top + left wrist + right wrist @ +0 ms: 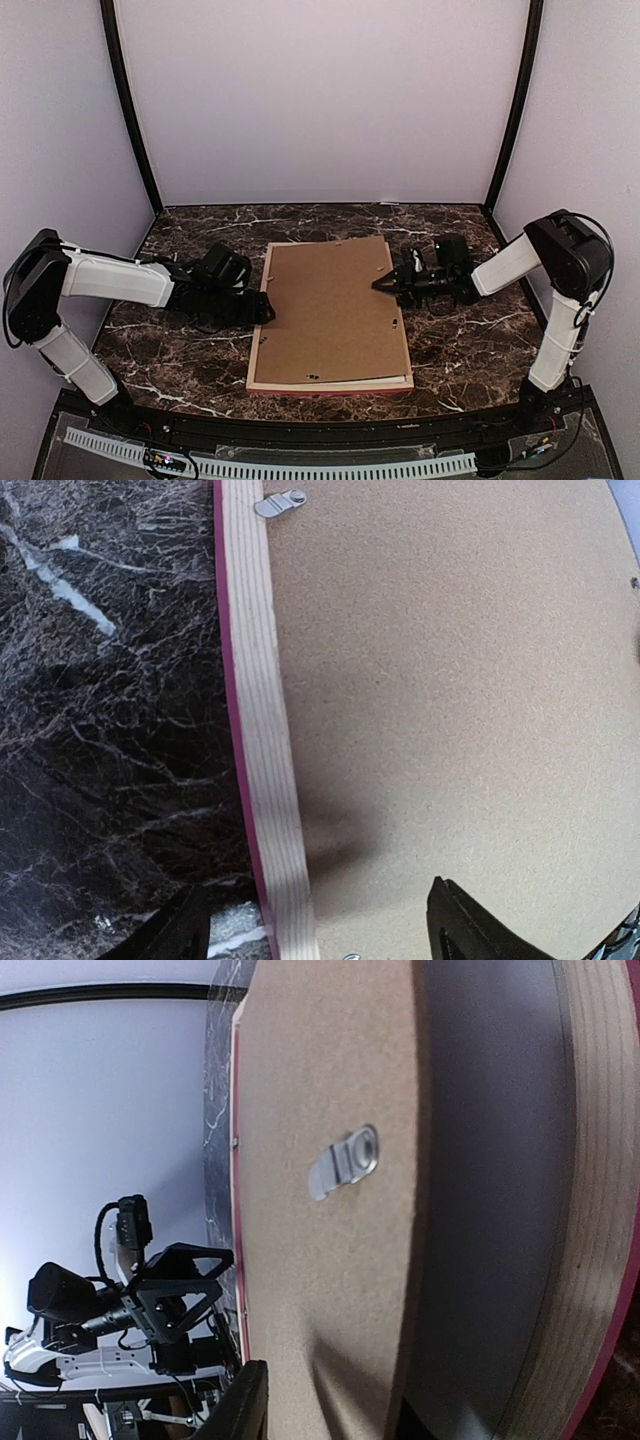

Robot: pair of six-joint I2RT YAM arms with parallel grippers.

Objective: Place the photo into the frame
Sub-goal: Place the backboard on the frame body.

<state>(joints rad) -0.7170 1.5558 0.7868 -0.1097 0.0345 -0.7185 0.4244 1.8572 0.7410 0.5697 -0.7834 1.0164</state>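
The frame (257, 345) lies face down, its pale wood rail with a pink outer edge showing in the left wrist view (262, 730) and the right wrist view (600, 1210). A brown cardboard board (330, 300) covers its back. The photo is hidden. My left gripper (268, 312) is open, its jaws straddling the frame's left rail (315, 935), one finger over the table and one over the board (450, 680). My right gripper (383, 284) is open around the board's right edge (340, 1420). That edge (320, 1080) stands raised off the frame, with shadow beneath.
Small metal turn clips sit on the board near its edges (280, 502) (345, 1160). The dark marble table (180, 350) is ringed by pale walls with black corner posts (130, 110). The arms' bases stand at the near edge.
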